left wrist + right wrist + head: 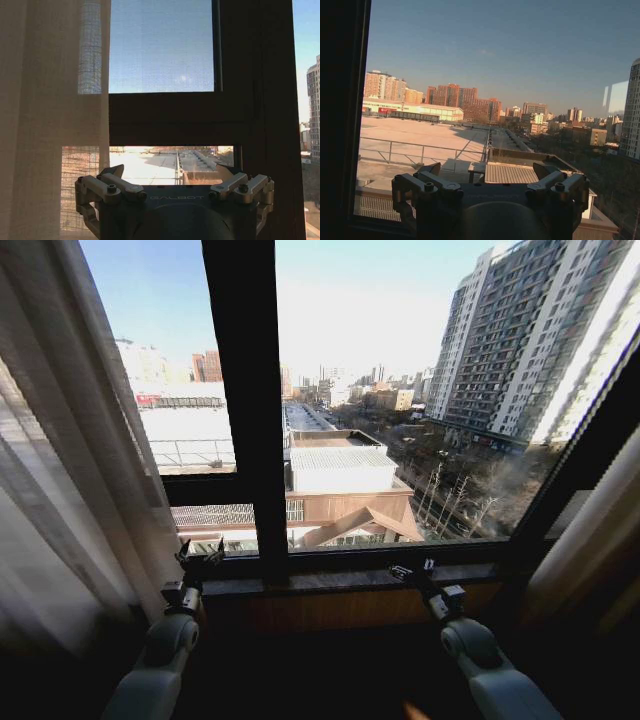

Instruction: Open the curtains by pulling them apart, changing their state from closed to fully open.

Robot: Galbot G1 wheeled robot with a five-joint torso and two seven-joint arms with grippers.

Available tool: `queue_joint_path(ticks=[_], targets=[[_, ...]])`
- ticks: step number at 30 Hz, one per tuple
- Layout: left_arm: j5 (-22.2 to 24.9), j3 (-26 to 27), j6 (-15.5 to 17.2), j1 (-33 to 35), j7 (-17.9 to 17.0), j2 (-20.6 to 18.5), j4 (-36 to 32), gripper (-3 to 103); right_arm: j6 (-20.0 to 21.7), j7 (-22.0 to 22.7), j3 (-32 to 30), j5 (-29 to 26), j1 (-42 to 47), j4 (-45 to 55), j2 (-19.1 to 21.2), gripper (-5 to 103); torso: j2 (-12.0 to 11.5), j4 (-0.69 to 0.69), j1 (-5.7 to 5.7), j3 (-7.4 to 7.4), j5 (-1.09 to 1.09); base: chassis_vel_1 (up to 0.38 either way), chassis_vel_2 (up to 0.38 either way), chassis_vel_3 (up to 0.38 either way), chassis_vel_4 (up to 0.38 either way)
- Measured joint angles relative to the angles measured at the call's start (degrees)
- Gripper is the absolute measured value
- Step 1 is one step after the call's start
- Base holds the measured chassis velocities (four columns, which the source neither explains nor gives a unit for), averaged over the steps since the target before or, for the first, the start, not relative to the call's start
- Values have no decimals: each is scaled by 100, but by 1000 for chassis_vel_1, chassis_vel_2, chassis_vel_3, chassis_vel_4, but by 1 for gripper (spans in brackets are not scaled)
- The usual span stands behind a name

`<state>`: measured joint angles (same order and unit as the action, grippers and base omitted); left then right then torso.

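Scene: A robot faced a tall dark-framed window (240,390) that looked out on a sunlit city of rooftops and tower blocks.

Curtains: Two sheer, cream-white pleated curtain panels (60,470) hung at the sides of the window. One was gathered at the robot's left; the other (590,540) sat at the far right edge. Bare glass lay wide between them.

Left tool: The left tool (200,555) was raised near the dark windowsill (340,582), just beside the inner edge of the left panel. Its fingers stood apart and held nothing. In the left wrist view that panel (50,120) hung close by the left tool (174,175) and did not appear to touch it.

Right tool: The right tool (412,571) was raised over the sill, well apart from the right panel. Its fingers were spread and empty, as the right wrist view (490,172) also showed.

Progress: The curtains looked almost fully parted, so the task seemed close to done.

Doing it well: If more opening was wanted, the left tool likely needed to close on a fold at the panel's inner edge. It should then sweep steadily outward, keeping the pull level so the thin cloth would slide rather than snag or strain.

Risk: Sheer fabric could slip from a shallow pinch.

Count: Two curtain panels, two tools, one window with one thick upright bar, one sill.
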<state>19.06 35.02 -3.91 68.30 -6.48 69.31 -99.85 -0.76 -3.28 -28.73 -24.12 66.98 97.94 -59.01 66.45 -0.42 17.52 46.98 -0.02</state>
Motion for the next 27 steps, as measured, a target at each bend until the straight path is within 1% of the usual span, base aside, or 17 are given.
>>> queue_joint_path(ticks=[2, 4, 7, 10, 19, 25, 27], targets=[[-69, 198, -2, 253, -117, 51, -111, 100, 0, 0, 0, 0, 0, 0, 0, 100, 0, 0, -1, 0, 1, 0, 0, 0, 0], [-93, 355, 21, 365, -274, 78, -162, 100, 0, 0, 0, 0, 0, 0, 0, 100, 1, -2, -1, -1, 2, 0, 0, 0, 0], [-94, 478, 57, 404, -329, 65, -164, 100, 0, -1, 0, 0, 0, 0, 0, 100, 0, -2, -1, -1, 1, 0, 0, 0, 0], [-94, 565, 58, 411, -327, 19, -146, 100, 0, 0, 0, 0, 0, 0, 0, 100, 1, -2, -1, 0, 2, 0, 0, 0, 0], [-93, 586, 76, 333, -289, 5, -135, 100, 0, 0, 0, 0, 0, 0, 0, 100, 1, -3, -1, -1, 1, 0, 0, 0, 0], [-87, 659, 78, 313, -301, -18, -47, 100, 0, 0, 0, 0, 0, 0, 0, 100, 1, -3, -2, -1, 1, -44, 84, 38, -113], [-80, 723, 78, 322, -354, -45, 0, 100, 0, 0, 0, 0, 0, 0, 0, 100, 1, -2, -1, -1, 1, -70, 123, 65, -138]])
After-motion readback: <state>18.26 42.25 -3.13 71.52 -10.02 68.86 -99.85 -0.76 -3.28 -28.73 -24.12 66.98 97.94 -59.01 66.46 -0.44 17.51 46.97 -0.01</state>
